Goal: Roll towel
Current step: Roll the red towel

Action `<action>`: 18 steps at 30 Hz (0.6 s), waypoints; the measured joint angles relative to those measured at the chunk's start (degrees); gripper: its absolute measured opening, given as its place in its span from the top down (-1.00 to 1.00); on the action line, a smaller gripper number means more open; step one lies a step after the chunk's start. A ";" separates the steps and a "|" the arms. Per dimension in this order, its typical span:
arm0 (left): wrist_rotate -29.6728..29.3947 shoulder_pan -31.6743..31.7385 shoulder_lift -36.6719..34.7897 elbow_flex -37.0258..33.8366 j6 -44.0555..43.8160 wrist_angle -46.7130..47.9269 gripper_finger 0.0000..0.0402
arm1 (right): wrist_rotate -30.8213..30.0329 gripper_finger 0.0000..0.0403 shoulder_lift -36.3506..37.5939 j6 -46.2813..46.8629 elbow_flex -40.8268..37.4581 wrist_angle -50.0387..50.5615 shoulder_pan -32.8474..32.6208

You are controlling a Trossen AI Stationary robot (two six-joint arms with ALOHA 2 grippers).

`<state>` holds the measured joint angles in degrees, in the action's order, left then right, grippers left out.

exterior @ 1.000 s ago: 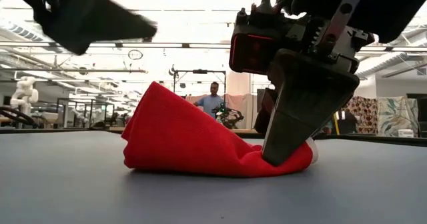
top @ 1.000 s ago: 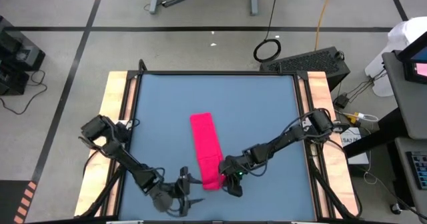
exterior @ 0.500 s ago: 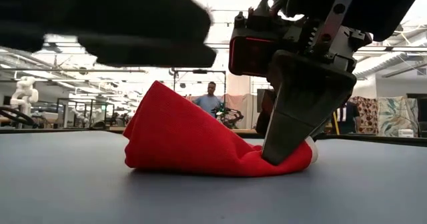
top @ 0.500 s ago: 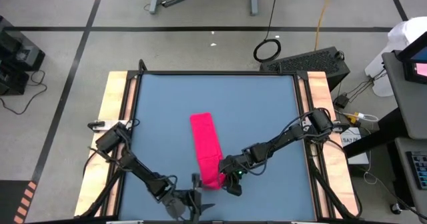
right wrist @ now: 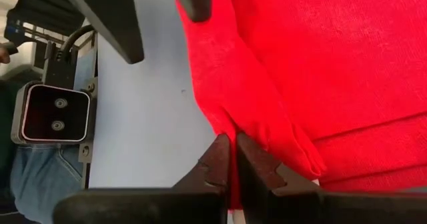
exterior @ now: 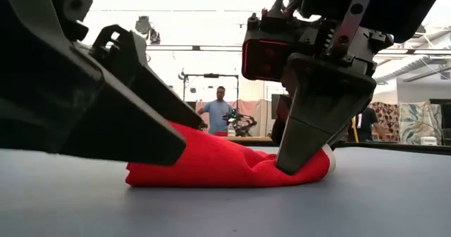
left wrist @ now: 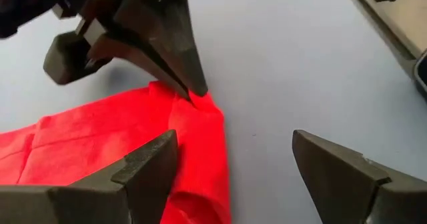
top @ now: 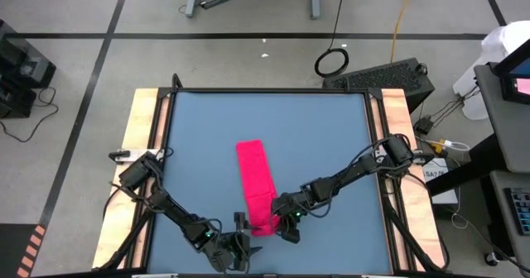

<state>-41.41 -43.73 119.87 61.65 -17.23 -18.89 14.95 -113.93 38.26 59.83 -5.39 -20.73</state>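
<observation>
The red-pink towel (top: pixel 255 179) lies as a long narrow strip on the blue table, running from mid-table toward the near edge. Its near end is bunched up (exterior: pixel 225 166). A bit of white tag (exterior: pixel 330 156) shows at that end. My right gripper (top: pixel 280 226) is shut on the towel's near end. My left gripper (top: pixel 243 235) is open just left of that end. In the left wrist view (left wrist: pixel 233 137) one finger (left wrist: pixel 143 167) stands over the towel's edge and the other (left wrist: pixel 333 171) over bare table. My right gripper pinches a raised fold (right wrist: pixel 231 125) at the right corner of the towel's near end between its two shut fingers. The fingers (exterior: pixel 306 135) slant down from above. That end sits on the table, and the cloth rises away from it. My left gripper: I cannot tell whether its finger touches the towel.
The blue table top (top: pixel 315 137) has wooden side strips (top: pixel 141 137) at left and right. Bare table lies on both sides of the towel. A person (exterior: pixel 222 106) stands far off in the room behind the table.
My left gripper has moved toward the table's right edge and down, up to the towel's near end, and now stands in front of the towel's raised part in the low view. My right gripper has kept still, shut on the towel.
</observation>
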 joint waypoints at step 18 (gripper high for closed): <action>1.59 1.24 -0.09 0.02 -6.96 7.10 -0.24 | -0.93 0.95 0.00 3.01 0.00 -0.39 -0.02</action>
<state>-39.82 -42.49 119.79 61.67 -24.19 -11.78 14.02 -113.93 41.27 59.83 -5.78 -20.75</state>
